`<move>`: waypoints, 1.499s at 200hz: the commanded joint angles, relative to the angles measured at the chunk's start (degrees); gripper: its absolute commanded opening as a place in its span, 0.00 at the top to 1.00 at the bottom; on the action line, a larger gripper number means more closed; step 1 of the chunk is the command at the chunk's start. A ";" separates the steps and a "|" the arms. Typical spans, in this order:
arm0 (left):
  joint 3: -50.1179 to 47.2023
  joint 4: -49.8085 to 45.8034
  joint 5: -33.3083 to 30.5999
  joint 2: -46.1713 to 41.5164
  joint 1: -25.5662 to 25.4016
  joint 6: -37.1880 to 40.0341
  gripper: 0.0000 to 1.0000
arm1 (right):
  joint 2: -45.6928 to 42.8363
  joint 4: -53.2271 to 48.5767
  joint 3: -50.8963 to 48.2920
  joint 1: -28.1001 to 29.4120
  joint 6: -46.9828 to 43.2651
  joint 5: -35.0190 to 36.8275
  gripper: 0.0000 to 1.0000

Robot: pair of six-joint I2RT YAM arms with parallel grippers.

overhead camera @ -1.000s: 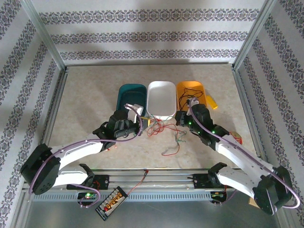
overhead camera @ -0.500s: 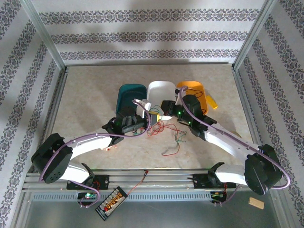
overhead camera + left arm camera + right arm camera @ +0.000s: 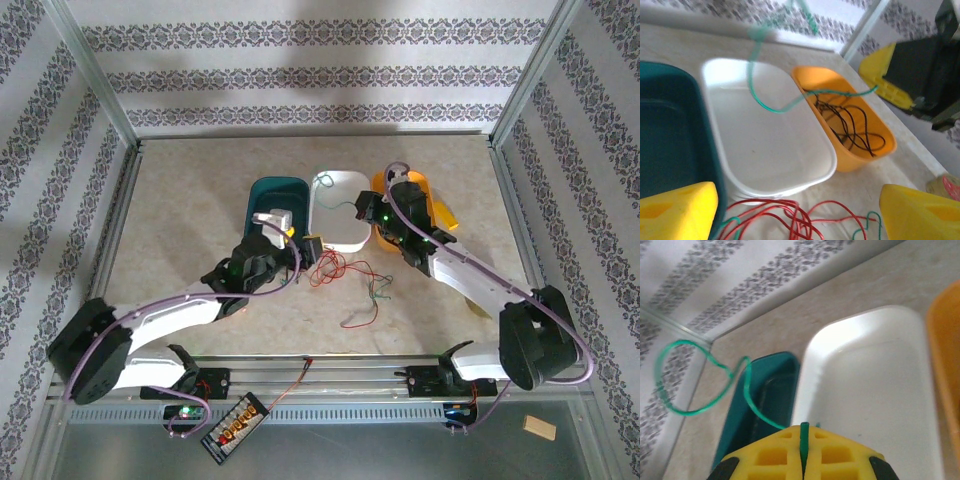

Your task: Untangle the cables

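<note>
Right wrist | right fingers [image 3: 767, 460], yellow, gridded, pinch thin green cable [image 3: 803, 437] | Left wrist | left fingers [image 3: 675, 212] spread near looped red cables [image 3: 790, 220]

Teal tub [image 3: 285, 192], white tub [image 3: 335, 225] and orange tub [image 3: 421, 184] stand edge to edge, barring mid-table. Red cables [image 3: 335, 268] sprawl just before the white one; a green cable [image 3: 804, 437] loops above it. Open tabletop [image 3: 200, 180] runs behind and left.

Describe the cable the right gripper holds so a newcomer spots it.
On the table, find the white plastic tub. Over it hangs a thin green wire, pinched in the right gripper. Unlike the red wires lying before the tub, it is green and lifted.
</note>
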 commanded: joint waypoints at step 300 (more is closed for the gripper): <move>-2.52 -15.62 -17.58 -15.42 -0.28 1.83 0.09 | 31.46 -23.05 30.76 12.13 -27.76 50.53 0.99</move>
